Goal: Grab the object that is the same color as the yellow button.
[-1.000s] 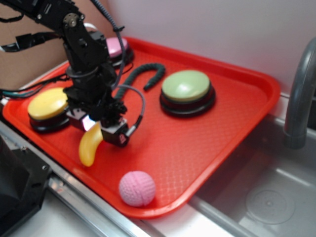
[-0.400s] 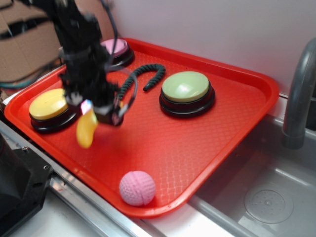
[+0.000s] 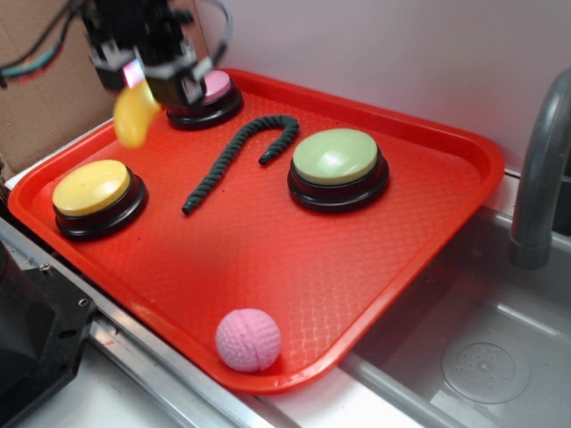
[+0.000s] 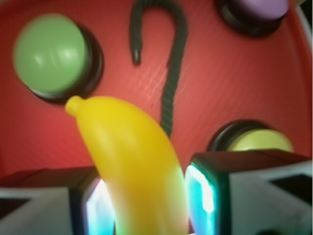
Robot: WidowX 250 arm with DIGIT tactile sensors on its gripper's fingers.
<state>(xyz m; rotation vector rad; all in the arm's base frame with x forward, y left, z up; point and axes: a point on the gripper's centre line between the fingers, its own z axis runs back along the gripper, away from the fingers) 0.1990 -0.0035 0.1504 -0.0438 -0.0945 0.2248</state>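
Yellow banana (image 4: 134, 161) clamped between the tool (image 4: 144, 200) pads.

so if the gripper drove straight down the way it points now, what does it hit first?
Probably bare tray, near the rope. The gripper is shut on the banana, whose tip leads, aimed between the green button and the yellow button. Depth is unclear.

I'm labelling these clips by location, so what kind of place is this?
Probably a kitchen-style sink counter used as a robot test bench: a metal sink basin and grey faucet sit beside a red tray holding toy buttons.
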